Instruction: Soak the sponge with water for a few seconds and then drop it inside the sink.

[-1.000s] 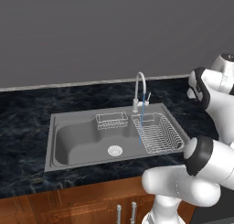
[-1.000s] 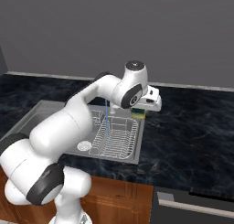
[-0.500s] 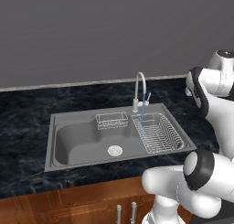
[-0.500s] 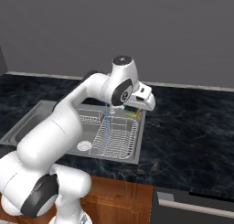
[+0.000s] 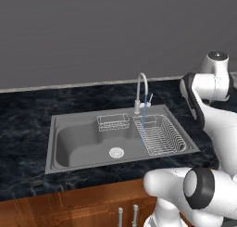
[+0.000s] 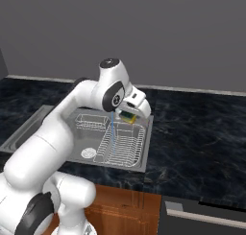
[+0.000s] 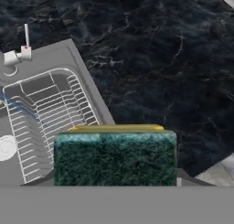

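The sponge (image 7: 115,155), yellow under a dark green top, sits clenched in the hand (image 6: 129,113), its green face large at the bottom of the hand view. It hangs above the right edge of the sink (image 6: 62,133), over the rack's (image 6: 124,147) far corner. The water (image 6: 112,132) falls just left of the hand, apart from the sponge, down into the rack. Dark tabletop (image 6: 202,133) lies to the hand's right. Since half a second ago the hand has swung left, nearer the stream, from beside the faucet (image 5: 141,89).
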Motion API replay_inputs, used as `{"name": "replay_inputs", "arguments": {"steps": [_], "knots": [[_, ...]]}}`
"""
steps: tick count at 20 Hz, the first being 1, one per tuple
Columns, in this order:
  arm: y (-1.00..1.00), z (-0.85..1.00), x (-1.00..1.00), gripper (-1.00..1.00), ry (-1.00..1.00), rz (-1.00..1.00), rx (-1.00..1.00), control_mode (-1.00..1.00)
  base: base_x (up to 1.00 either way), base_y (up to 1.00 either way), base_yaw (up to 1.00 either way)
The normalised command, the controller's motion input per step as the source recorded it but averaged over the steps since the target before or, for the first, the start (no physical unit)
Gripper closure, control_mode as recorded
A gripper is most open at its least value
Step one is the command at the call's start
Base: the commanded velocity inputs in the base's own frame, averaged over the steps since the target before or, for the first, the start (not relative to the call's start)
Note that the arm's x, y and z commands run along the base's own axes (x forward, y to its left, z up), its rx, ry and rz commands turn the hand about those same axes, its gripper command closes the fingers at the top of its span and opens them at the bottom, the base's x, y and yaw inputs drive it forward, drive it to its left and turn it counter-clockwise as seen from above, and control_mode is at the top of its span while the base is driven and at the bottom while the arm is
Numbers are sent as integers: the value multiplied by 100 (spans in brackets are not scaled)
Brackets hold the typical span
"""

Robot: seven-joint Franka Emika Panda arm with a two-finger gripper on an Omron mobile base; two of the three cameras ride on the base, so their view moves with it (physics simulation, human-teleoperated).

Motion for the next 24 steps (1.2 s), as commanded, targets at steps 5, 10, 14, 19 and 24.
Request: {"name": "replay_inputs", "arguments": {"steps": [5,10,14,19,24], "knots": [[22,0,-10,100,-7,-16,-4,-100,0,0,0],[22,0,-3,100,-3,-17,-7,-100,0,0,0],[29,0,-1,100,-3,-16,-7,-100,0,0,0],[35,0,-7,100,-7,-14,-6,-100,0,0,0],[32,0,-4,100,-10,-10,-2,-100,0,0,0]]}}
